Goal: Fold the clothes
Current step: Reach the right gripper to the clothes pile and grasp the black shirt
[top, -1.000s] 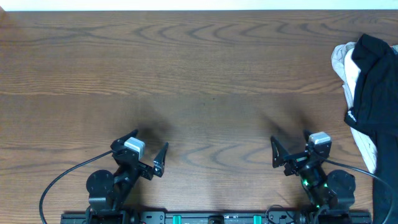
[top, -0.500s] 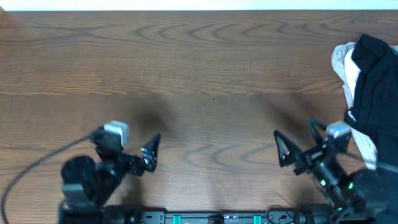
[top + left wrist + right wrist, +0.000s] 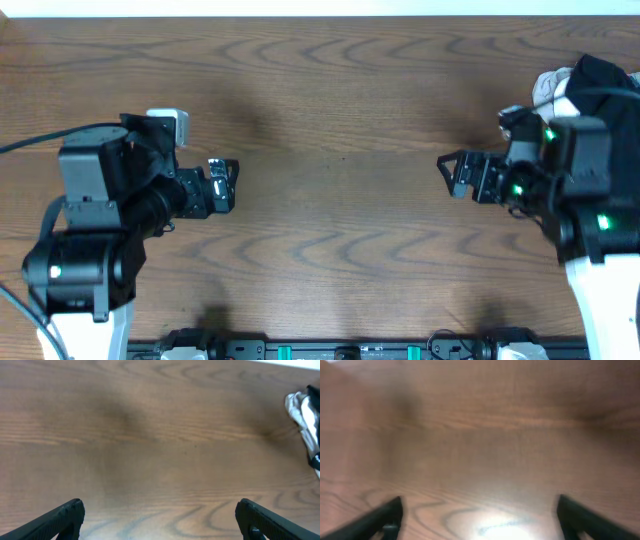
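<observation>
Step in hand: the reach, before any fold. The clothes [image 3: 592,72] lie bunched in a heap at the far right edge of the tabletop [image 3: 330,110]: a black shirt [image 3: 600,68] with a white garment [image 3: 550,90] showing at its left. The right arm hides much of the heap in the overhead view. Nothing is spread out and no fold is made. The left pincer [image 3: 228,185] is open wide and empty over bare wood at the left, well apart from the heap. Its wrist view catches only the heap's white edge and a bit of black cloth at far right. The right pincer [image 3: 447,177] is also open with nothing between its fingers, pointing toward the middle of the tabletop. Its wrist view is blurred and shows only wood. Judgement: task barely begun. The next move calls for the right arm to turn to the heap, take the shirt by one edge and draw it to the middle, where both pincers can flatten it. Risk: the white garment drags along.
</observation>
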Controlling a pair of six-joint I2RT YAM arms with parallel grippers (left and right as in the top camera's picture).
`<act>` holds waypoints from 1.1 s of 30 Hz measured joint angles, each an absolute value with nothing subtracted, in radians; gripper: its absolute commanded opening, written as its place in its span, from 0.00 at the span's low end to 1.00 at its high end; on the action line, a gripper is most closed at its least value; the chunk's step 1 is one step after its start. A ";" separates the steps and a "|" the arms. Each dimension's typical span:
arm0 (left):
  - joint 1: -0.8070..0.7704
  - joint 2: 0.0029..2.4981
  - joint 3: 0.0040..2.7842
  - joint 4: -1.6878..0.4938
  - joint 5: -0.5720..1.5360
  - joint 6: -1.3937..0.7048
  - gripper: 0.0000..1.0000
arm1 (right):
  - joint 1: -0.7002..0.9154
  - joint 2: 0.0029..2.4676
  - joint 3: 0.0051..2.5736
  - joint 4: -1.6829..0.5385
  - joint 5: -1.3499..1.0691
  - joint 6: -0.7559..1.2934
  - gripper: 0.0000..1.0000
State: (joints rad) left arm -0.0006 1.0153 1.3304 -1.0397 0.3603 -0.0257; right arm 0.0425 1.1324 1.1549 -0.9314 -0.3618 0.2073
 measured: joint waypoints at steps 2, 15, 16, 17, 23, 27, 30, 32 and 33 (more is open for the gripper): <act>-0.001 1.032 1.330 -1.048 0.360 -0.026 0.98 | 0.017 1.205 1.206 -0.980 -0.349 0.216 0.85; -0.001 1.090 1.330 -1.086 0.363 -0.026 0.98 | -0.318 1.650 1.635 -1.147 0.001 0.325 0.85; -0.001 1.094 1.330 -1.092 0.363 -0.026 0.98 | -0.337 1.681 1.635 -1.132 0.019 0.334 0.84; -0.001 1.098 1.330 -1.095 0.363 -0.026 0.98 | -0.351 1.711 1.635 -1.115 0.031 0.339 0.82; -0.001 1.126 1.330 -1.097 0.363 -0.026 0.98 | -0.389 1.880 1.635 -1.011 0.105 0.360 0.80; -0.001 1.142 1.330 -1.098 0.363 -0.026 0.98 | -0.388 1.948 1.635 -0.926 0.135 0.366 0.75; -0.001 1.150 1.330 -1.099 0.363 -0.026 0.98 | -0.388 1.980 1.635 -0.879 0.164 0.387 0.73; -0.001 1.153 1.330 -1.099 0.363 -0.026 0.98 | -0.388 1.995 1.635 -0.860 0.177 0.395 0.71; -0.001 1.154 1.330 -1.099 0.363 -0.026 0.98 | -0.389 2.004 1.635 -0.852 0.187 0.402 0.71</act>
